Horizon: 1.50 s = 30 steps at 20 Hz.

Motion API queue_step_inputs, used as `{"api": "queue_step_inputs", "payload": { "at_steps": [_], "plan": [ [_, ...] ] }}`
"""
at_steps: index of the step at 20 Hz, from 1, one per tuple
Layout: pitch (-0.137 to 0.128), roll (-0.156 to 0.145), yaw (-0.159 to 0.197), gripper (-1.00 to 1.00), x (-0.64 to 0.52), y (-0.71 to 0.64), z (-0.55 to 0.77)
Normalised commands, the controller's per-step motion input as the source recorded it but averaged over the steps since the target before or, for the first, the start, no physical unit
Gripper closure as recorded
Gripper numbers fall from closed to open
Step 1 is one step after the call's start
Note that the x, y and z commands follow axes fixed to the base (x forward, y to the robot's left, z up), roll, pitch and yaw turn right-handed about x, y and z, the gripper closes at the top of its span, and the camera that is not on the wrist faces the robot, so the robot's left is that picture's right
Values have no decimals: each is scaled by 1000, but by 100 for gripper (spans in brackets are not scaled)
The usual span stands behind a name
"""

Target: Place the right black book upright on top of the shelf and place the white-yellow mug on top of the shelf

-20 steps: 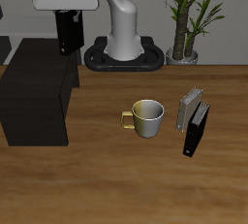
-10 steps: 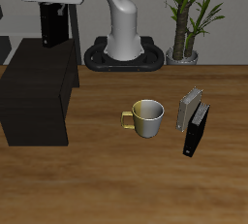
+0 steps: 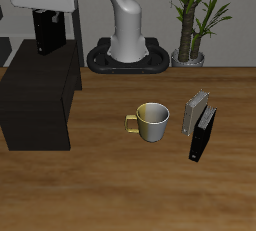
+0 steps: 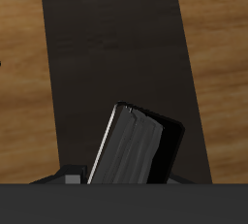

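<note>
Table: a wood-grain top carried everything in the exterior view; the surroundings behind it were light grey and plain.
Shelf: the shelf, a matte-black box with a flat top, stood on the table at that view's near-left side; the wrist view showed its dark top running as a broad band with wood on either side.
Gripper: the gripper hung above the shelf's back part, its fingers clamped on the right black book.
Held book: the book hung upright below the fingers, its lower edge above the shelf top (whether it touched could not be told); in the wrist view the book showed a thin pale page edge along one side.
Robot base: the white pedestal rose on a dark round plate at the table's back.
Mug: the white-yellow mug stood upright on the table, well apart from the shelf, handle turned toward the shelf side.
Other books: a grey-beige book and a narrow black book stood close together just beside the mug's far side.
Plant: a potted plant stood at the back, beside the base.
</note>
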Motion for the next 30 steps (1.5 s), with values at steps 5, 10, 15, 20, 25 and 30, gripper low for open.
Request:
{"api": "queue_step_inputs", "payload": {
  "at_steps": [5, 10, 15, 20, 25, 30],
  "plan": [
    [-9, -7, -32, 100, -112, -87, -72],
    [18, -39, 46, -100, 99, -18, -132],
    [-6, -30, 11, -100, -62, 71, -5],
    [-23, -52, 19, -100, -75, 30, 204],
    [-39, -98, 47, -100, 20, 116, 307],
    [-42, -59, 28, -100, 57, 277, 349]
  ]
}}
